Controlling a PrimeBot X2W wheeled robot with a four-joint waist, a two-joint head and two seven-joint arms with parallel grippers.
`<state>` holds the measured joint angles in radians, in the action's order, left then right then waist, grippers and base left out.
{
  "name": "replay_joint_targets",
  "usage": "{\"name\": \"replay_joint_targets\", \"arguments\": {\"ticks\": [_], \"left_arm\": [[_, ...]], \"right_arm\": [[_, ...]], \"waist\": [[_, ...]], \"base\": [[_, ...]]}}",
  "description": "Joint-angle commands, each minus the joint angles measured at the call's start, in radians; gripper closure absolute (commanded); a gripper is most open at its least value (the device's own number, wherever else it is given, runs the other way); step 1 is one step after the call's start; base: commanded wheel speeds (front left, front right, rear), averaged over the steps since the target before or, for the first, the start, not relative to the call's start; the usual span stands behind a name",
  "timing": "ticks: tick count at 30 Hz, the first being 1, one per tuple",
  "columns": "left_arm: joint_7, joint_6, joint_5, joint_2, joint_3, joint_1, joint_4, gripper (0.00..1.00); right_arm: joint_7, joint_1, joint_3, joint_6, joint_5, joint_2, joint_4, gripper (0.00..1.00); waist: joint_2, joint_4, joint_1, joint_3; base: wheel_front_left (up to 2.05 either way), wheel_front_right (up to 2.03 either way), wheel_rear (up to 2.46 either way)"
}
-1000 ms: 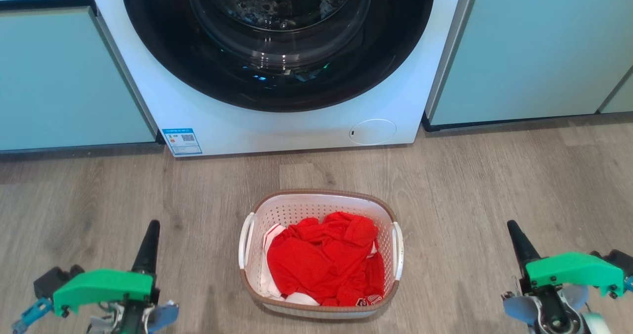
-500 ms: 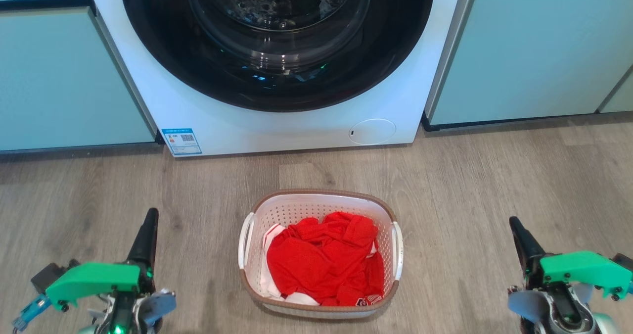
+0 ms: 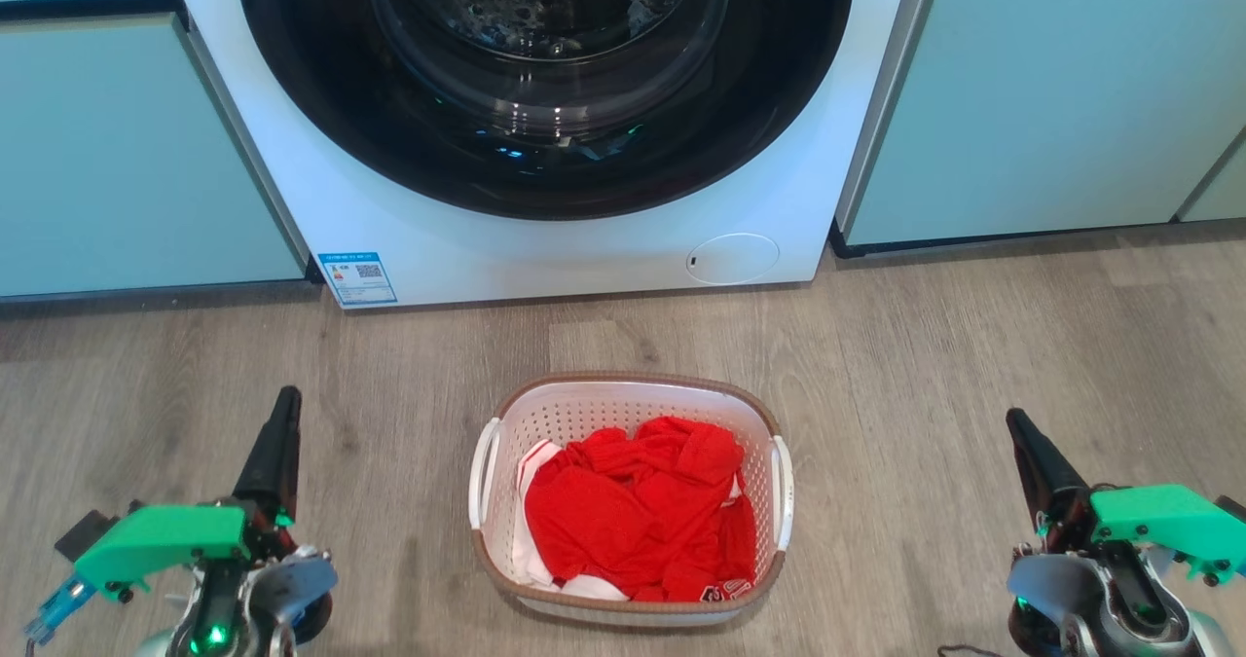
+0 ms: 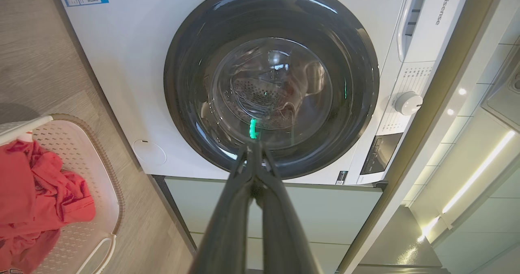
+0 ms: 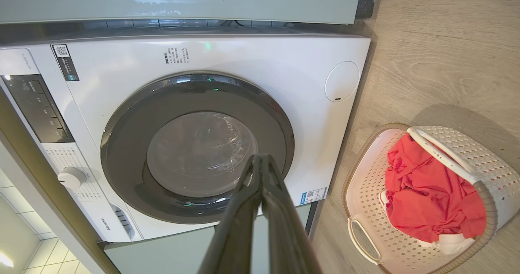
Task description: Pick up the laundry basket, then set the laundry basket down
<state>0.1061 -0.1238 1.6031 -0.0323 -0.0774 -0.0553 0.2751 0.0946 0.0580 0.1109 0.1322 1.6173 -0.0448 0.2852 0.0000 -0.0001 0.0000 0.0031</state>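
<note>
Reads "Hisense" on detergent drawer of washing machine. Blue QR-code sticker at lower-left corner of washer front, print too small to read. Dark QR-code label and small print block near top edge, equally illegible.

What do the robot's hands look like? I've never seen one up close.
The left hand and right hand each have two long, dark fingers tapering to a point. Behind them sits a bright green plastic cover with small bolts, on a rounded grey wrist. A small blue connector pokes out beside the left cover.
</note>
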Motion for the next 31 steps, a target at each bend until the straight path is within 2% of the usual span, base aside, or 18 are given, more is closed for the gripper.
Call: {"name": "replay_joint_targets", "arguments": {"ticks": [1,31], "left_arm": [[0.007,-0.007,0.005,-0.018,-0.036,-0.053,-0.030,1.00],[0.007,-0.007,0.006,-0.018,-0.036,-0.053,-0.030,1.00]], "right_arm": [[0.005,0.048,-0.015,-0.002,0.006,-0.018,-0.041,1.00],[0.009,0.049,-0.009,-0.002,0.001,-0.014,-0.041,1.00]], "waist": [[0.0000,0.000,0.0000,0.000],[0.0000,0.000,0.0000,0.000]], "base": [[0.00,0.00,0.00],[0.00,0.00,0.00]]}}
